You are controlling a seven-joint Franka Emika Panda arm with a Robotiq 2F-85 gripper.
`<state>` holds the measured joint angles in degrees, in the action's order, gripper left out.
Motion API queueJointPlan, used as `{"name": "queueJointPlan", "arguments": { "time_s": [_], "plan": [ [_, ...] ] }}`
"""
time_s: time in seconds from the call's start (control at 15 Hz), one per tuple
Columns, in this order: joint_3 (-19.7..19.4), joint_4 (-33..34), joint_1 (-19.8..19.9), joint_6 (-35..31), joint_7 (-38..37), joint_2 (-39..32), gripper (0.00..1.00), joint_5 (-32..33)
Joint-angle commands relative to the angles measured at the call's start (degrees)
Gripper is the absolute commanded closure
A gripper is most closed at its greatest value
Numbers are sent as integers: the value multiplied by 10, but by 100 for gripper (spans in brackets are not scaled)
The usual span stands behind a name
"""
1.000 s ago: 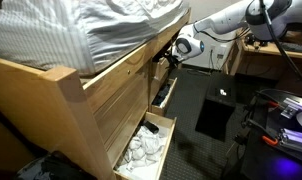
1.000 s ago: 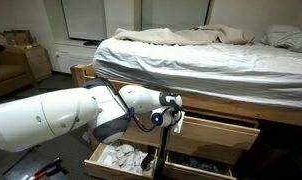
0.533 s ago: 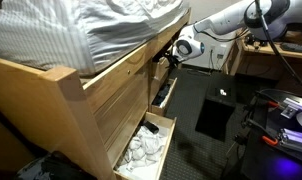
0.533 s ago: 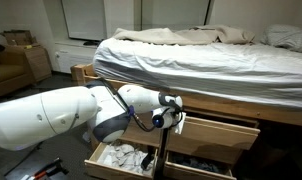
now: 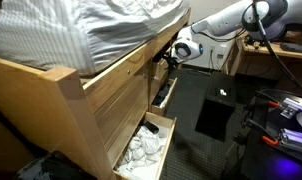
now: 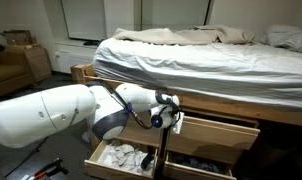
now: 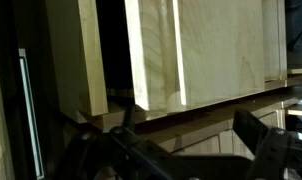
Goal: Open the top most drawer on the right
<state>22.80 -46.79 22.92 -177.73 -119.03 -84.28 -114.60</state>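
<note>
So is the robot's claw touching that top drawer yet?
Cannot tell. In an exterior view the gripper sits at the edge of the top drawer, but its fingers are dark in every view, and neither contact with the drawer nor a gap to it shows.

The white arm point(image 5: 226, 18) stretches out nearly level, elbow high; its wrist point(image 5: 188, 46) shows a small blue light and turns the end effector point(image 5: 163, 57) sideways and slightly down; in an exterior view the thick forearm point(image 6: 41, 118) fills the near side; in the wrist view the dark fingers point(image 7: 96, 150) stand wide apart, jaws spread, both tips low in the frame.
</note>
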Motion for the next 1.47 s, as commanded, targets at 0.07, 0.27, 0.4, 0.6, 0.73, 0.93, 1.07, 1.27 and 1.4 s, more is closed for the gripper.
{"name": "queueJointPlan", "arguments": {
  "time_s": [0.07,0.27,0.4,0.6,0.73,0.93,1.07,1.27,1.4],
  "plan": [
    [-36,21,-17,32,-26,1,0,-19],
    [-28,19,-11,27,-21,0,0,-15],
    [-29,23,-12,27,-21,0,0,-18],
    [-29,22,-12,27,-21,-1,0,-18],
    [-64,35,-30,5,-29,-1,0,-37],
    [-127,48,-54,-34,-27,-1,0,-94],
    [-152,48,-63,-45,-34,-1,0,-102],
    [-132,41,-54,-54,-31,-1,0,-85],
    [-128,35,-49,-38,-37,0,0,-70]
  ]
}}
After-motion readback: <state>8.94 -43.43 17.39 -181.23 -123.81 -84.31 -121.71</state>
